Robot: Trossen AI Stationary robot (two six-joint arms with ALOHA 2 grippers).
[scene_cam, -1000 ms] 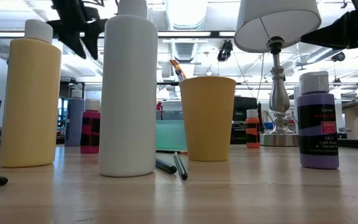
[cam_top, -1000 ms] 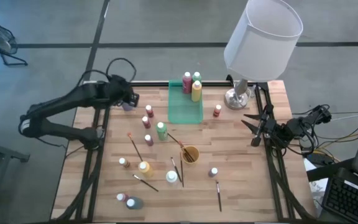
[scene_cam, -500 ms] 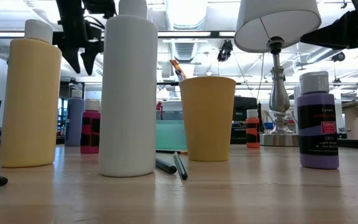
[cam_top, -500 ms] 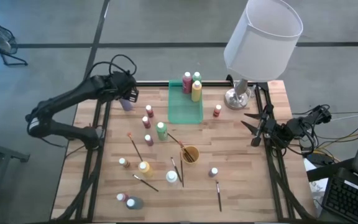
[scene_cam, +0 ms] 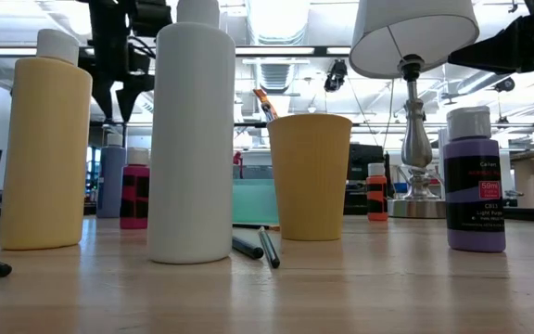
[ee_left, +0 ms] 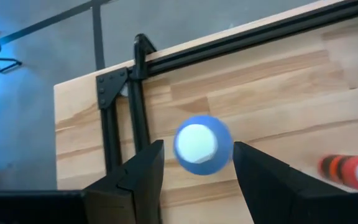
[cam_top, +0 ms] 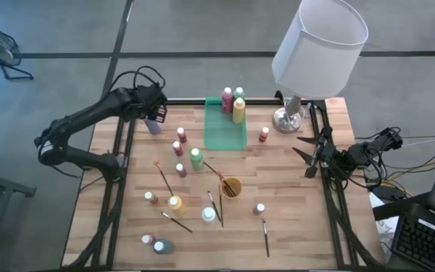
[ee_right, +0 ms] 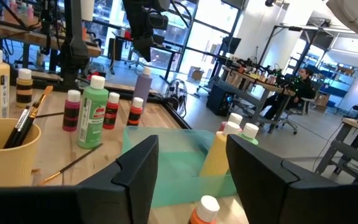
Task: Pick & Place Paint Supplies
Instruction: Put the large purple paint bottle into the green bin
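Near the counter's (cam_top: 293,227) far left corner the left tool (ee_left: 194,165) hangs spread over a blue bottle (ee_left: 202,144), unpinched, while the right tool (cam_top: 306,155) waits spread at the right edge.

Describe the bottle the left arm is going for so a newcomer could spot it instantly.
Start at the green tray at the table's far edge, then move toward the far left corner, where the left gripper hovers with its jaws open. Directly under it stands the blue paint bottle with a pale cap. It stands alone near the corner, and the nearest bottles, toward the tray, are red.
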